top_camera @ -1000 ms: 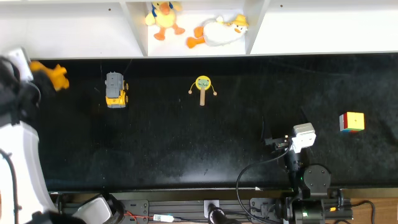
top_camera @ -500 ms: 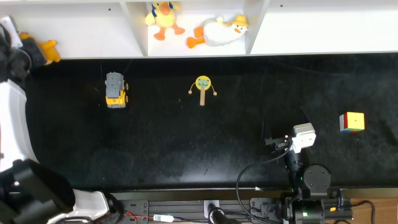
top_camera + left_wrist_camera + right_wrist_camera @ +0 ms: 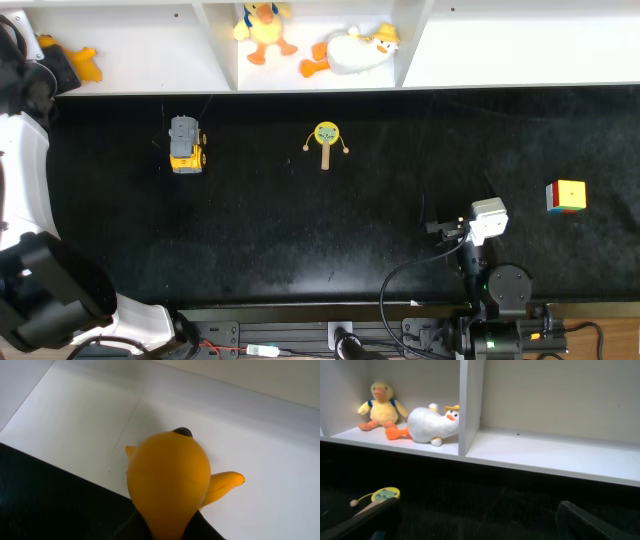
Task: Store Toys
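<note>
My left gripper (image 3: 55,62) holds an orange rubber toy (image 3: 82,62) over the floor of the left shelf compartment (image 3: 140,50); in the left wrist view the orange toy (image 3: 170,485) bulges up from between the fingers above the white shelf floor (image 3: 90,425). On the black mat lie a yellow-grey toy truck (image 3: 186,144), a small rattle drum (image 3: 326,139) and a colour cube (image 3: 566,196). A yellow duck plush (image 3: 264,28) and a white duck plush (image 3: 352,50) sit in the middle compartment. My right gripper (image 3: 448,228) is held up near its base, fingers (image 3: 590,520) spread with nothing between them.
White dividers (image 3: 469,407) split the shelf into compartments along the mat's far edge; the right compartment (image 3: 555,455) holds nothing. The rattle drum (image 3: 377,497) also lies ahead of the right gripper. Cables run along the front edge (image 3: 400,290).
The left arm has carried the orange toy back from the mat's far left corner into the left shelf compartment. The right arm has stayed still.
</note>
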You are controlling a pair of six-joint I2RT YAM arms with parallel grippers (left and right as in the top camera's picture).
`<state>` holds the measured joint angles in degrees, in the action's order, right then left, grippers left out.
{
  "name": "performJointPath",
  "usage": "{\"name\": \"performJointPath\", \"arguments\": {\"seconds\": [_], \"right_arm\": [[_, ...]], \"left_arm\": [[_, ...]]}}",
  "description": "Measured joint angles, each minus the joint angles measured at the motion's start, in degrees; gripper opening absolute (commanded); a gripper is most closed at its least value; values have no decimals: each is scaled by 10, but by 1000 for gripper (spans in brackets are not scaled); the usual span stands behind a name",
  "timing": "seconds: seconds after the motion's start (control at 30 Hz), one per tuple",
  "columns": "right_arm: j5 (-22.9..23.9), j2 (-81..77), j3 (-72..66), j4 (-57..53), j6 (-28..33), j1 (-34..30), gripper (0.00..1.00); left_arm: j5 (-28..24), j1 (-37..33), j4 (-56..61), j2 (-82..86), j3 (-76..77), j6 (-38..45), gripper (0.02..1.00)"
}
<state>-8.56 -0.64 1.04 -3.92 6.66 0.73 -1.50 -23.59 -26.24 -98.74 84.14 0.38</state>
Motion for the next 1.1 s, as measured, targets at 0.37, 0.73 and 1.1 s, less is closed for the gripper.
{"name": "performJointPath", "arguments": {"seconds": [0.37,0.73,1.1], "right_arm": [[0,0,0,0,0,0,996],[0,0,0,0,0,0,996],[0,0,0,0,0,0,993]], "left_arm": [[0,5,6,-15,8,2,176],[1,20,8,-17,10,13,641],[0,23,-39,-16,10,12,998]]}}
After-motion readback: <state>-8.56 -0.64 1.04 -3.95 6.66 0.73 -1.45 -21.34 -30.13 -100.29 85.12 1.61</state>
